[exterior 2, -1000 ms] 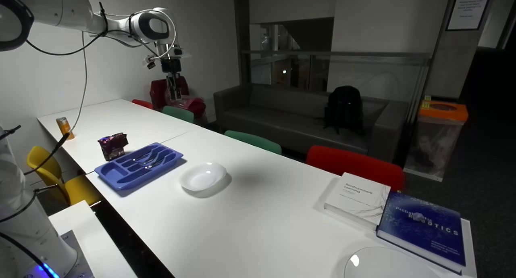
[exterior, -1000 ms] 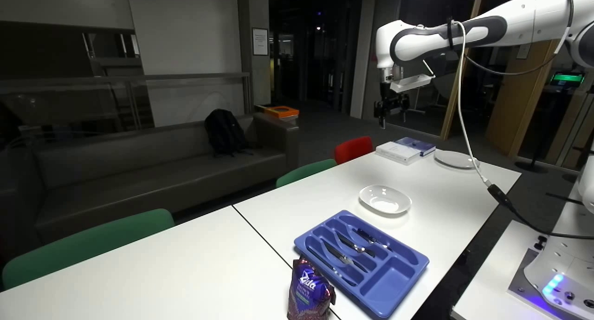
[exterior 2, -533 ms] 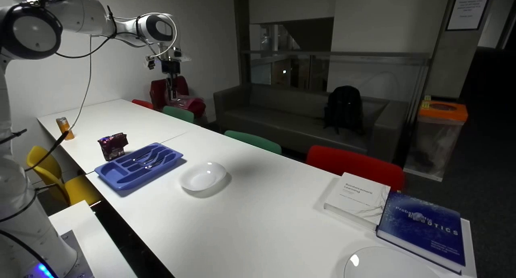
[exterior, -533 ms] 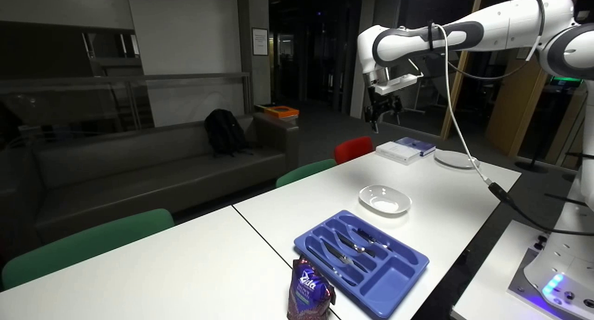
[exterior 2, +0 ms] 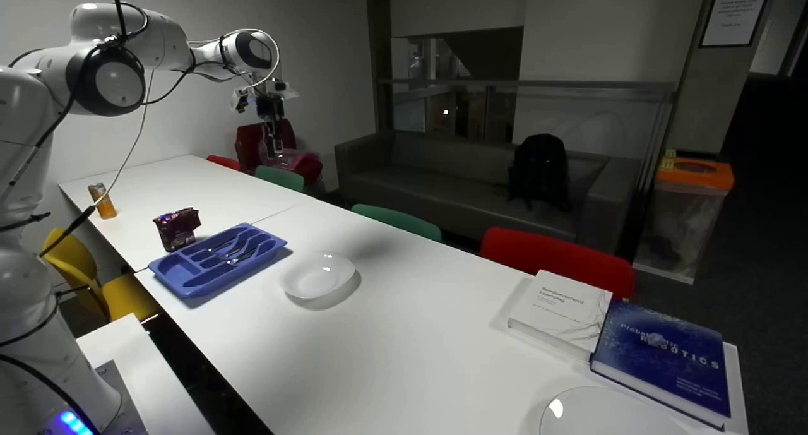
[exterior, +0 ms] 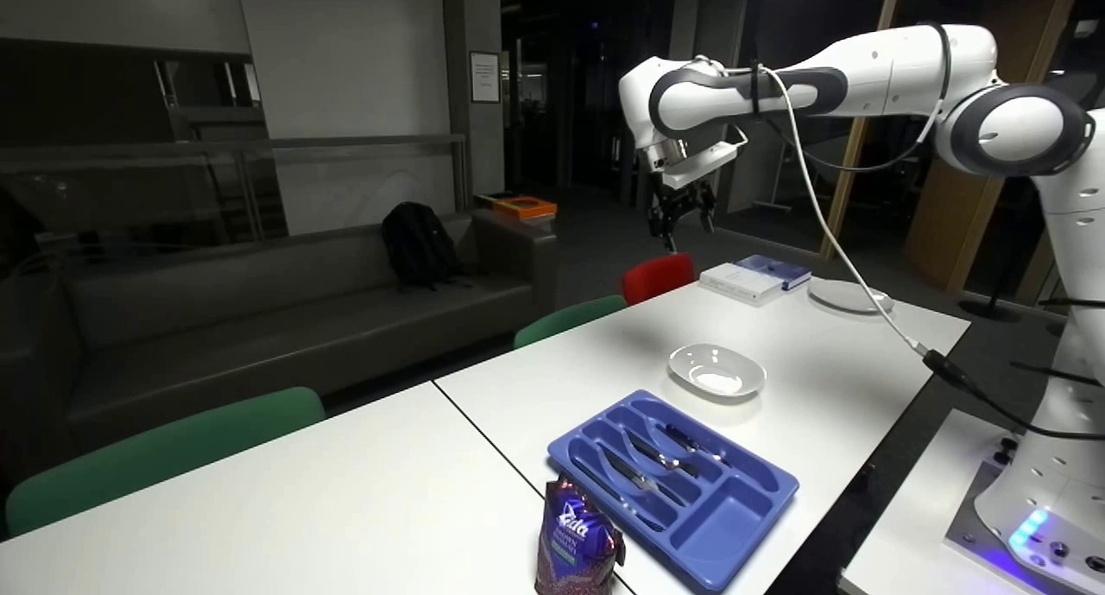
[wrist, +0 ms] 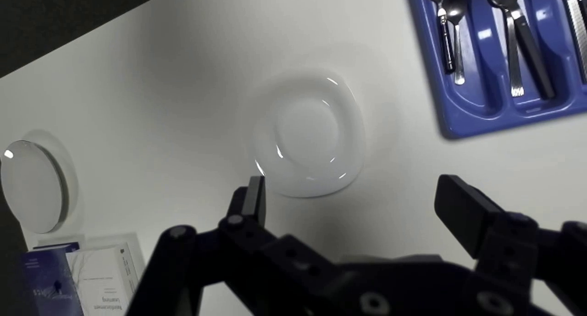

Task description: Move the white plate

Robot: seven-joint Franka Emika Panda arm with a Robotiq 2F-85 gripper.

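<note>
In an exterior view: white plate (exterior: 716, 372) on the table (exterior: 345, 491), open side up, near the blue tray (exterior: 725, 519) but apart from it. Outline runs upper left to lower right, as I see it from here. My gripper (exterior: 691, 237) hangs in the air, jaws spread, well apart from the plate. Just beside the tray, a foil bag (exterior: 577, 539): bold white brand name, I get only the ending "da"; finer lines below too small to trust.

In an exterior view: plate outline runs lower left to upper right. At the table's end, a white book (exterior 2: 560, 312), "Reinforcement Learning". Beside it a blue book (exterior 2: 659, 365): "ROBOTICS" clear, the word above starts "Probab", then blurs. A flatter plate (exterior 2: 606, 415) near the blue book, cut by the frame. Far off, an orange can (exterior 2: 102, 201), label unreadable. Framed notice (exterior 2: 735, 15): print too blurred for me. Jaw gap can't be judged here.

Wrist view: fingers (wrist: 253, 199) wide apart. Plate lies ahead, a rounded square, nearly as broad as long; I can't settle on a long axis. Cutlery (wrist: 513, 59) in the tray at right. White book's title shows upside down.
</note>
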